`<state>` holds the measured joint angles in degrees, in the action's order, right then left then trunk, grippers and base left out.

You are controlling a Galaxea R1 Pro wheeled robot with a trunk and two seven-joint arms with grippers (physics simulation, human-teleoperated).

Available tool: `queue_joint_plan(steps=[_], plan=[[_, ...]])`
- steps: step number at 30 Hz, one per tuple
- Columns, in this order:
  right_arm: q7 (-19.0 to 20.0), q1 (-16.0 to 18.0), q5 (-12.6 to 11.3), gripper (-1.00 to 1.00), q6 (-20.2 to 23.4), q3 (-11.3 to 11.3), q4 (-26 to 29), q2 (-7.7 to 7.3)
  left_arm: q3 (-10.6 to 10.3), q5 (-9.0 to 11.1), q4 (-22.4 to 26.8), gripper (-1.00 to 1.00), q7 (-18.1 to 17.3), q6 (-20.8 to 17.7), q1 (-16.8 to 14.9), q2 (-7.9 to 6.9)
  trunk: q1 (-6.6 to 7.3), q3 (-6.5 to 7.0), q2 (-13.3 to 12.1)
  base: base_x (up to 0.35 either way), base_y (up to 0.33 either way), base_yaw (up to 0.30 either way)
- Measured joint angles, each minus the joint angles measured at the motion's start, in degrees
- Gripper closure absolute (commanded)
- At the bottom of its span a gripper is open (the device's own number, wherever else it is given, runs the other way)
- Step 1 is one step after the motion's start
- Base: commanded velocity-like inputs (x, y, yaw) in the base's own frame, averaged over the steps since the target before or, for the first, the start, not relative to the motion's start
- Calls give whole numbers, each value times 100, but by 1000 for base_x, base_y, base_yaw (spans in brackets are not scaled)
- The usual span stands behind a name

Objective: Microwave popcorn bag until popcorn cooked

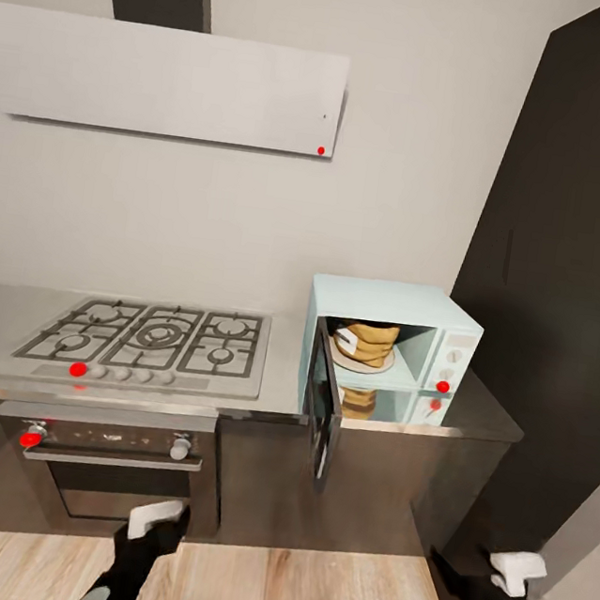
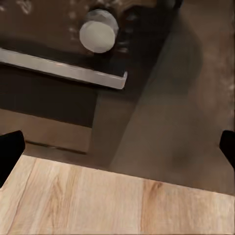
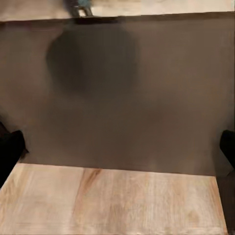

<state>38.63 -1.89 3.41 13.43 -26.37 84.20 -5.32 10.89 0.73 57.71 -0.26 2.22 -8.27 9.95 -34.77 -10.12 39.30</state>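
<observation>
Microwave (image 1: 427,340) mouth unobstructed; swung-out door (image 1: 324,407) edge-on at its left

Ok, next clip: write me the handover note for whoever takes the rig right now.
Left gripper: open, empty, held low in front of the built-in oven.
Right gripper: open, empty, low by the dark cabinet fronts.
Popcorn bag: inside the microwave, sitting on its round plate.
Microwave door: swung wide open, hanging out past the countertop edge.
Done: bag moved from the countertop into the microwave.
Left: shut the door, start heating. Whether the popcorn is cooked cannot be told from here.
</observation>
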Motion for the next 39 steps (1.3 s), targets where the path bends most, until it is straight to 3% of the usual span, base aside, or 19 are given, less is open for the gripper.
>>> queue_joint_plan(steps=[2,4,6,7,9,10,12,14,22,31,36,39], plan=[[110,-293,18,-100,-809,-20,-541,12,-261,5,865,-100,25,-704,-111,0,0,0,-1,0,0,0],[136,-534,12,-100,-1401,-12,-901,34,-376,9,1524,-100,35,-1374,-368,0,0,1,-1,0,0,0],[154,-671,33,-100,-1960,-10,-1677,128,-438,14,1972,-100,47,-2322,-1061,0,0,0,-1,0,0,0],[155,-676,38,-100,-2272,-6,-2202,145,-446,14,2031,-100,55,-2561,-1446,0,0,0,-1,0,0,0],[156,-659,40,-100,-2918,67,-3037,154,-449,17,2066,-100,62,-2737,-2002,0,0,1,-1,0,0,0],[137,-654,73,-100,-3262,207,-3402,158,-448,17,2056,-100,64,-2780,-2285,0,0,1,-2,0,0,0],[-89,-644,265,-100,-3640,445,-3811,159,-447,20,1858,-100,65,-2837,-2726,0,0,2,-2,0,0,-140],[-411,-644,373,-100,-3748,539,-3934,159,-453,24,1656,-100,65,-2854,-2931,0,0,6,-2,0,0,-238],[-691,-639,518,-100,-3803,590,-4118,167,-680,20,620,-100,39,-2852,-2967,0,0,33,-1,0,0,-280],[-696,-639,531,-100,-3803,594,-4129,169,-726,27,516,-100,-21,-2843,-2721,-1,0,65,-1,0,0,-286],[-714,-638,523,-100,-3803,595,-4129,173,-1142,24,463,-100,-17,-2775,-2483,3,0,83,-1,0,0,-286],[-1045,-633,529,-100,-3806,608,-4134,190,-1232,1,455,-100,-8,-2767,-2390,3,0,95,-1,0,0,-286]])
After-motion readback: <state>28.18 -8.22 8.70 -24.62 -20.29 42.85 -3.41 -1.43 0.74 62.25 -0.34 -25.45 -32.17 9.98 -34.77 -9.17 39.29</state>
